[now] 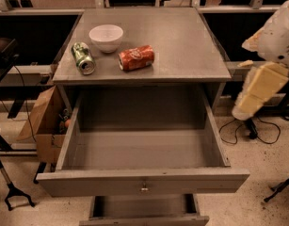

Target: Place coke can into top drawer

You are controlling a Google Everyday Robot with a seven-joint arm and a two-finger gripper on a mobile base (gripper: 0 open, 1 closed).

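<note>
Far left, floor level: black stand [12, 192] with splayed feet, at 8 o'clock of the desk. Just right of it, an open cardboard box [43, 121] sits beside the desk's left side.

Desk [181, 46]: flat grey top, seen from above and in front. Three things are grouped on its left half.
- Green can [83, 58] on its side near the left edge, silver end toward 5 o'clock.
- White bowl [106, 37] upright, at 1 o'clock of the green can, close but apart.
- Coke can [136, 58] on its side at 4 o'clock of the bowl. Its long axis runs roughly 9 to 3, the right end tipped slightly toward 2. It lies near the desk's front edge, apart from bowl and green can. It is on the desk top, not in the drawer.

Below the top: top drawer [111, 182] is pulled well out toward 6 o'clock, its grey floor and side walls in view. A small metal knob [144, 188] sits mid front panel. Under it, the narrower lower drawer [144, 218] is out a little.

Right: tool [250, 100], cream-coloured, hangs from the white arm [280, 32] at 3 o'clock of the desk. It is outside the desk's right edge and well apart from the coke can. Open or closed: open. Black cables [257, 133] loop on the speckled floor [257, 173] below it.
</note>
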